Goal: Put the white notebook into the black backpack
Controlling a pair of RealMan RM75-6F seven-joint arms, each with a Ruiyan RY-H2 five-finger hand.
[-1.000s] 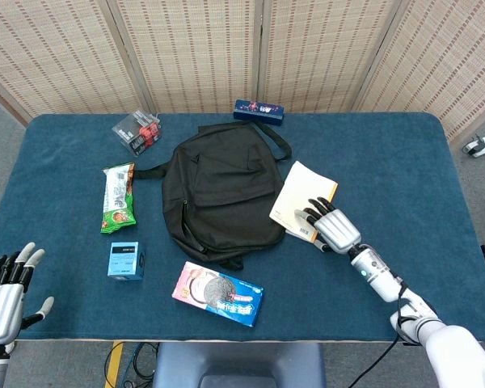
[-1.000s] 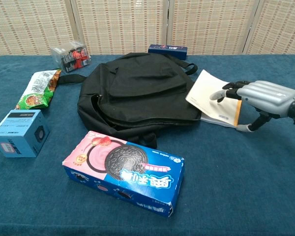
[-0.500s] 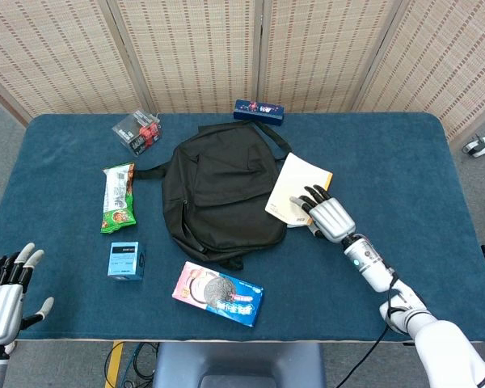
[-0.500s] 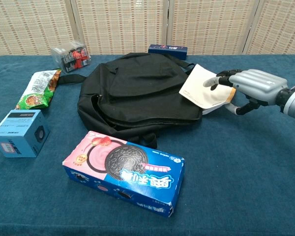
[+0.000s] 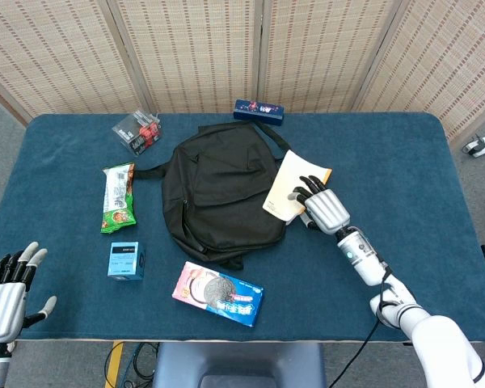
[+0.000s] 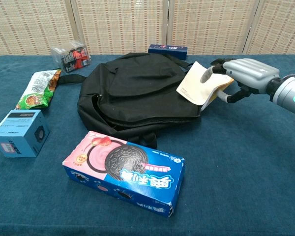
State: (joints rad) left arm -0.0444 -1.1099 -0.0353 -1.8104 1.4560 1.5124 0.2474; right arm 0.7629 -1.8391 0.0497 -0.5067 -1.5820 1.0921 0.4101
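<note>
My right robot hand (image 6: 238, 73) grips the thin white notebook with an orange back cover (image 6: 201, 84), fingers over the top face and thumb beneath, lifting it tilted off the blue-carpeted bench (image 5: 388, 162). The notebook's left edge overlaps the right side of the limp black fabric backpack (image 5: 218, 190), which lies flat mid-bench. My left robot hand (image 5: 4, 291) hangs at the near left corner, fingers spread, holding nothing. In front of the backpack lies a pink-and-blue cookie box (image 6: 124, 172); to its left sit a small light-blue box (image 6: 19, 132) and a green snack packet (image 6: 38, 88).
</note>
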